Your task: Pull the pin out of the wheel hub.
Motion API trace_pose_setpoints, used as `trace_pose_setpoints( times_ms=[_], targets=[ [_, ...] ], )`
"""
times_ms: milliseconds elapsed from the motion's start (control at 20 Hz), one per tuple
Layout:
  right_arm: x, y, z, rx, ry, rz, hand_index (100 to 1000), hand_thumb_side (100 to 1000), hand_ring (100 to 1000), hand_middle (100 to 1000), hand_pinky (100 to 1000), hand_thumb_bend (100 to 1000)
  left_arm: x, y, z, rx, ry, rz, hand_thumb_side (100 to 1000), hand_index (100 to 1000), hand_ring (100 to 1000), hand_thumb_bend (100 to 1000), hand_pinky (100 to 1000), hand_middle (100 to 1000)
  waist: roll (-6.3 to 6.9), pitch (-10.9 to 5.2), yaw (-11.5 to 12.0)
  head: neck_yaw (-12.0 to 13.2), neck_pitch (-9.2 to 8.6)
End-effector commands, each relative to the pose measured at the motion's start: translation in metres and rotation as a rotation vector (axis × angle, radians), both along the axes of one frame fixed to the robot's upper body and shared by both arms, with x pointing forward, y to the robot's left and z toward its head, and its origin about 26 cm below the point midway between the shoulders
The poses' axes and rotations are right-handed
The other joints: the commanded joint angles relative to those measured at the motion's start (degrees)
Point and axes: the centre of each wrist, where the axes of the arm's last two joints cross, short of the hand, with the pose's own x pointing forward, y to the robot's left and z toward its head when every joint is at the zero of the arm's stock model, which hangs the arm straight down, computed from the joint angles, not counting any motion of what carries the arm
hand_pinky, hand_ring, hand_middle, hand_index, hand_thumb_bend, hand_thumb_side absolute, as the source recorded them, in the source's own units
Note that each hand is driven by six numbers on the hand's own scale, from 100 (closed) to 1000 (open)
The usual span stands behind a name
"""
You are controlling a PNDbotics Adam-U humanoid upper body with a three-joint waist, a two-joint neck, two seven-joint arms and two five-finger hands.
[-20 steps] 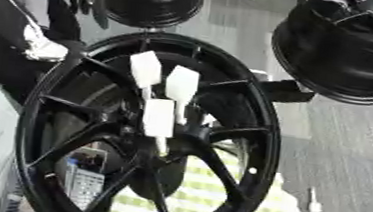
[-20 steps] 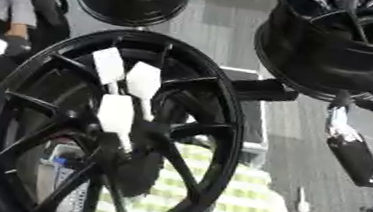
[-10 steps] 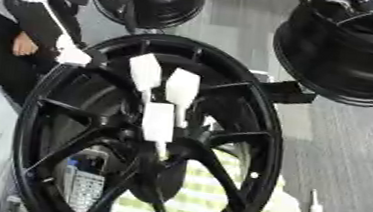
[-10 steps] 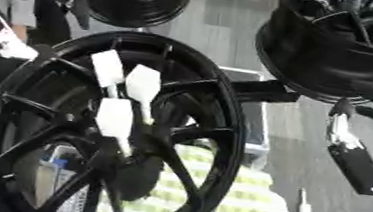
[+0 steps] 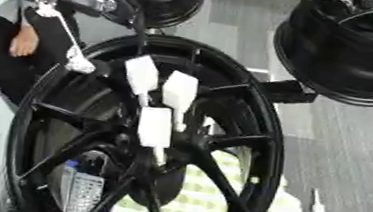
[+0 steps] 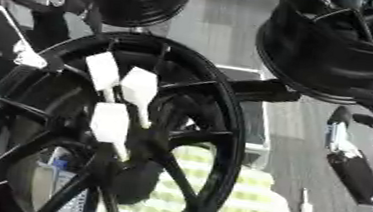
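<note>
A black wheel hub (image 5: pixel 147 139) fills the centre and lower left of the frame, standing tilted, with three white pins (image 5: pixel 158 105) clustered near its middle. The left robot hand (image 5: pixel 78 63) reaches down from the upper left, its thin finger tip at the hub's upper-left rim; whether it grips anything I cannot tell. The right robot hand (image 6: pixel 352 167) hangs at the right edge, fingers relaxed, holding nothing.

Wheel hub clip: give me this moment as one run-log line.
wheel hub: upright, black | pins: three white, seated at centre | left hand: at upper-left rim, off pins | right hand: idle at right edge
</note>
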Motion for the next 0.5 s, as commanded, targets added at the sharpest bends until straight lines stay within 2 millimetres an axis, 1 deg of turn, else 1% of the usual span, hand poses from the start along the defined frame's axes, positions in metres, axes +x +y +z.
trace_pose_setpoints(
  times_ms=[50, 350, 500],
  targets=[
    [0.0001, 0.0022, 0.0079, -0.004, -0.025, 0.017, 813, 686, 852, 795, 737, 100, 0.0003, 0.0025, 0.0108, 0.053, -0.015, -0.028, 209, 877, 831, 350, 841, 819, 0.17, -0.57, -0.4, 0.6, -1.26],
    [0.0009, 0.0053, 0.0079, 0.005, -0.027, 0.020, 813, 689, 852, 794, 735, 100, 0.0056, 0.0029, 0.0069, 0.056, -0.005, -0.026, 193, 884, 832, 349, 843, 820, 0.29, 0.21, -0.9, 1.1, -1.70],
    [0.0015, 0.0065, 0.0086, 0.009, -0.031, 0.023, 813, 688, 852, 794, 735, 100, 0.0087, 0.0019, 0.0020, 0.066, 0.007, -0.025, 194, 883, 831, 341, 843, 817, 0.33, 0.45, -1.1, 1.4, -1.81]
  ],
)
